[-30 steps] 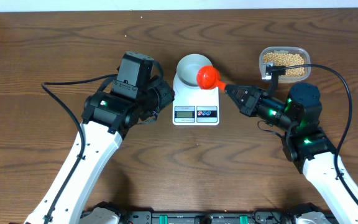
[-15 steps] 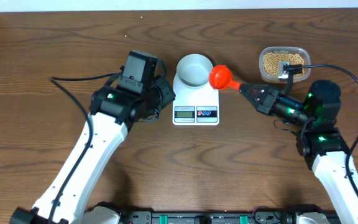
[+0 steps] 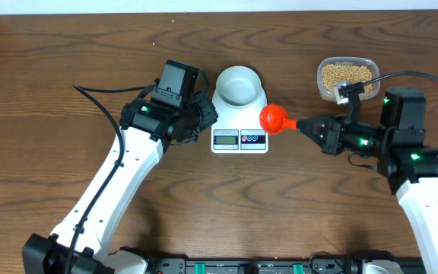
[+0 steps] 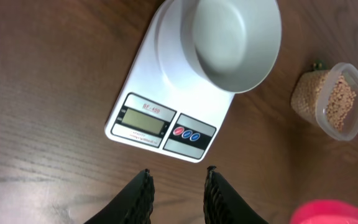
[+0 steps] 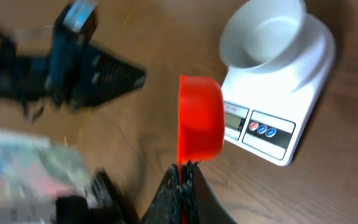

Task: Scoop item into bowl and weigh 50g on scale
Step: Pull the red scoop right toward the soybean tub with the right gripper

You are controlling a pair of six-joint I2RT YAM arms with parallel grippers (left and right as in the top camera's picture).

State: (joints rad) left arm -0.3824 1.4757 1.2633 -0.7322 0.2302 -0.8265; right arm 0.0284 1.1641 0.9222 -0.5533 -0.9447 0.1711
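A dark brown wooden bench (image 3: 295, 205) with bold, wavy grain fills the overhead view. A clear plastic container (image 3: 348, 59), rectangular with rounded corners and no lid on it, sits toward 1 o'clock, near the bench's far edge. A red scoop (image 3: 273, 119) is held up in my right gripper just off centre toward 3 o'clock, its round cup at the 9 o'clock end and its thin handle running out toward 3 o'clock. From above only smooth red shows, so what is inside cannot be told. The right wrist view catches the cup side-on. A pale strip (image 3: 219, 5) borders the bench at 12 o'clock, and a black rail (image 3: 249, 266) with green fittings runs along the 6 o'clock edge.
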